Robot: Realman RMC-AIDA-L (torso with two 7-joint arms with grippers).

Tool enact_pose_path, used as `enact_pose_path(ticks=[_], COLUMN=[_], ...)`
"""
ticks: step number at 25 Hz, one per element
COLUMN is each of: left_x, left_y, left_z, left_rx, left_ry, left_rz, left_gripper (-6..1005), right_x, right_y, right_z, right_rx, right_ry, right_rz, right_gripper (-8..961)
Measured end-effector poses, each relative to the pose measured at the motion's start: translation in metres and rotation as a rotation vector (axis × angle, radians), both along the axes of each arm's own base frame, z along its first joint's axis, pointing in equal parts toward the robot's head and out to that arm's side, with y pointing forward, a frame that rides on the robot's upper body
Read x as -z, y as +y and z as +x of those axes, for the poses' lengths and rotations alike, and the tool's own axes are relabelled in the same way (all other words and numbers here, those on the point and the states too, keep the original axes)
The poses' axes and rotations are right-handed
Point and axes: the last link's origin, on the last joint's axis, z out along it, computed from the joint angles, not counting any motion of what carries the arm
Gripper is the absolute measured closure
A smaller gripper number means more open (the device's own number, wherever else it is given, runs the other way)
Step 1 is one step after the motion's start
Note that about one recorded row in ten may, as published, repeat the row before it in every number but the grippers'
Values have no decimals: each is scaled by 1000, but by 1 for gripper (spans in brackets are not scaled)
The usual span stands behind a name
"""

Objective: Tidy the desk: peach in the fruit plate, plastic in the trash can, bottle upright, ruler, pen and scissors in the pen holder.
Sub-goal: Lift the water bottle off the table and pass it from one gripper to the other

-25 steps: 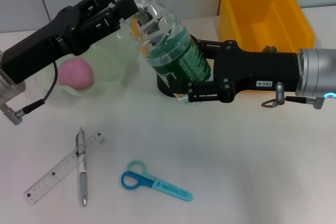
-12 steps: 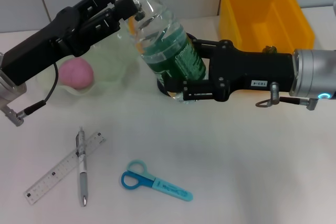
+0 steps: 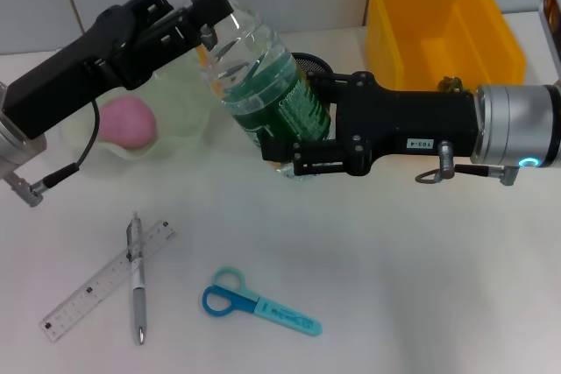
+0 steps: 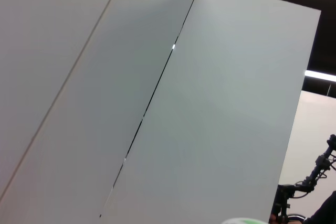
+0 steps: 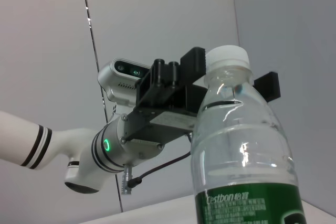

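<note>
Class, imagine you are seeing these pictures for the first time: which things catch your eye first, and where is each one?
The eye goes first to the bottle, held tilted above the middle of the table by the right arm: the left gripper open at its neck, the right gripper around its green-labelled lower body. Next comes the bright yellow bin at the far right. Then the pink peach in the pale plate at the left.

Left arm reaching diagonally in from the left, left gripper (image 3: 203, 8) open at the neck of a tilted bottle (image 3: 263, 85), right arm stretched level from the right, right gripper (image 3: 294, 142) clasping its base
</note>
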Motion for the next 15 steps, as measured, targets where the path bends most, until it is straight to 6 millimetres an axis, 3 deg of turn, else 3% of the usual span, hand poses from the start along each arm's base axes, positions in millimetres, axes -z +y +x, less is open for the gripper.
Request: enact_pose_path(ticks=[15], left_x=[1], left_y=[-1], left_z=[1], left_rx=[6], left_ry=[-9], left_rz=[4], left_gripper=[294], right_x=[1], right_y=[0], right_z=[0], right_rx=[8], right_ry=[15], right_rz=[2], right_gripper=[204])
